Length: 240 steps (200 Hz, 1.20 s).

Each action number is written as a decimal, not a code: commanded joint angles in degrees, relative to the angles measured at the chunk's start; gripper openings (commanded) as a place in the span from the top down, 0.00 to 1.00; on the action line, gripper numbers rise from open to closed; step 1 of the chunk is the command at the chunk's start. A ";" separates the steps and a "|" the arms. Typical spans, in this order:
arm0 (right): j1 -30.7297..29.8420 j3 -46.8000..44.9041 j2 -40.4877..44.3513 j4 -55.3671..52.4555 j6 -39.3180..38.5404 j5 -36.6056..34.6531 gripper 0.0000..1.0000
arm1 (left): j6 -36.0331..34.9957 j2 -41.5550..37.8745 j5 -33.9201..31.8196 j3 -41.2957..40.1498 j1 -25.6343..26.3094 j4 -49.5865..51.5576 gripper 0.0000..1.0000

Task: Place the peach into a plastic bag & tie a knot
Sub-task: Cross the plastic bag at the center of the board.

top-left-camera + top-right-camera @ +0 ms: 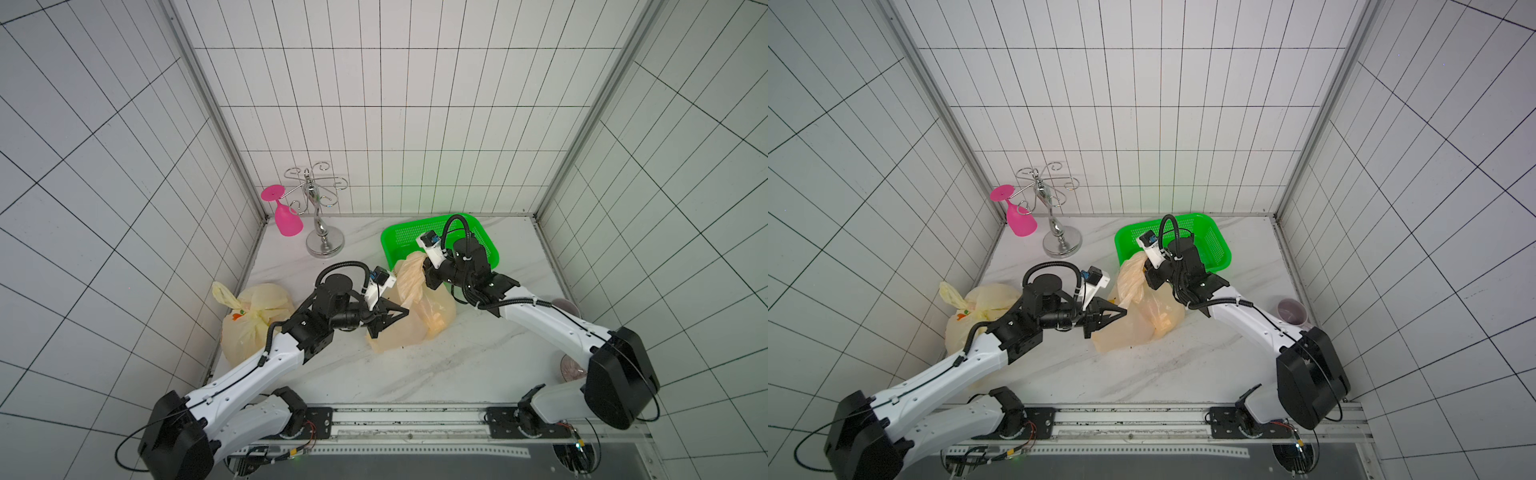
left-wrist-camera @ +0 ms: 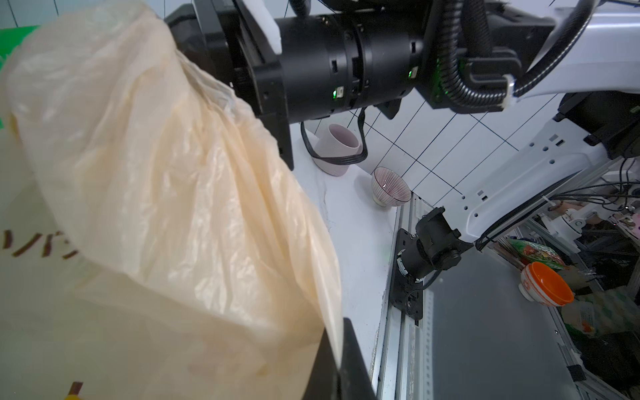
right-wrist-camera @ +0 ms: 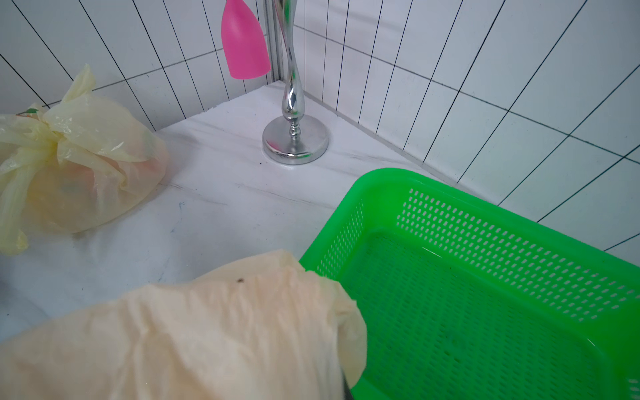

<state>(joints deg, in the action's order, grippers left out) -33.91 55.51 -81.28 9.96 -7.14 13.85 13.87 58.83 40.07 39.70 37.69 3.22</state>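
In both top views the plastic bag (image 1: pixel 436 309) (image 1: pixel 1154 320) lies on the marble desk (image 1: pixel 457 374) just in front of the green basket (image 1: pixel 399 232) (image 1: pixel 1129 237). Its bunched top reaches the basket's near rim. The left fingers (image 1: pixel 402 312) (image 1: pixel 1123 311) are pressed together on a fold of the bag, on the side away from the basket. The right fingers (image 1: pixel 427 271) (image 1: pixel 1147 274) pinch the bunched top right at that rim. An orange patch (image 1: pixel 437 323) shows through the film; whether it is the peach cannot be told. A knotted bag (image 1: pixel 253 320) sits well apart from the basket. A pink glass (image 1: pixel 286 220) hangs from a chrome stand (image 1: pixel 324 245) beside the basket.

In the left wrist view, bag film (image 2: pixel 173 207) runs down between the two dark left fingers (image 2: pixel 351 360), which clamp it. A pale cup (image 2: pixel 337 145) and a striped bowl (image 2: pixel 389 187) stand on the desk.

In the right wrist view, the bag (image 3: pixel 207 339) covers the right fingers and touches the basket's rim (image 3: pixel 381 176). Only a dark tip (image 3: pixel 346 386) shows. The knotted bag (image 3: pixel 79 166) and the stand (image 3: pixel 294 138) lie to the left of the basket.
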 commanded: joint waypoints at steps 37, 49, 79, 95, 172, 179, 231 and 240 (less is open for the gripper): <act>0.20 -13.26 2.54 26.46 -7.36 9.22 1.00 | -1.86 -7.70 -5.39 6.58 -1.88 12.34 0.52; 0.30 -13.83 3.38 25.79 -9.23 10.40 1.00 | -1.36 -9.29 -5.07 8.25 -4.67 12.17 0.44; 0.40 -13.58 6.07 21.55 -12.28 13.39 1.00 | 1.81 -6.79 -5.58 8.87 -11.63 4.27 0.29; 0.40 -13.54 7.44 20.53 -12.21 14.90 1.00 | -2.05 -1.51 -5.64 8.66 -11.86 2.95 0.26; 0.42 -12.73 8.47 21.74 -9.15 19.22 1.00 | -0.66 9.96 -3.81 2.16 -9.11 -11.63 0.34; 0.42 -12.62 7.85 22.96 -8.71 18.90 1.00 | 0.78 11.01 -3.36 2.05 -8.08 -13.60 0.41; 0.42 -13.49 4.19 38.52 -2.23 14.07 0.86 | 8.44 15.64 -0.50 -1.59 -3.41 -24.13 0.94; 0.43 -12.92 3.64 39.25 -1.73 14.74 0.84 | 9.15 16.62 -0.20 -1.80 -2.70 -25.60 0.95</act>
<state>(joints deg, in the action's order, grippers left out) -33.74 43.88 -76.49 39.29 -12.03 28.86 18.98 73.19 37.93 39.40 33.41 -14.46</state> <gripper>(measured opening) 0.138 0.064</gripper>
